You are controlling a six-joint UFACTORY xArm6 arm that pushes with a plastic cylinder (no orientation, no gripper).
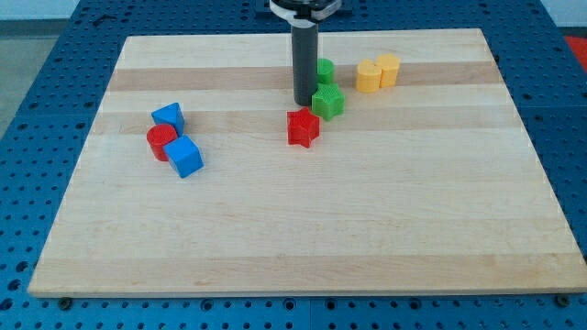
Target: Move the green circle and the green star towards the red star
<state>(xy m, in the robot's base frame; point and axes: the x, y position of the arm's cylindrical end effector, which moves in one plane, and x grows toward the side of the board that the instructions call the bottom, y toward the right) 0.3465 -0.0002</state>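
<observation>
Now my tip (304,102), a bare rod grasping nothing, should nudge the green plastic circle (325,70) gently behind the green plastic star (327,102) to the right.

Rod (304,64): straight cylinder, dark grey to black, matte finish, uniform thickness along visible length. My tip (304,102): flat, blunt end, same dark colour, no pad or marking discernible. Mount (305,7) at view's top: black collar with white ring section, partly cropped by frame edge. No cables, screws or labels discernible.
</observation>
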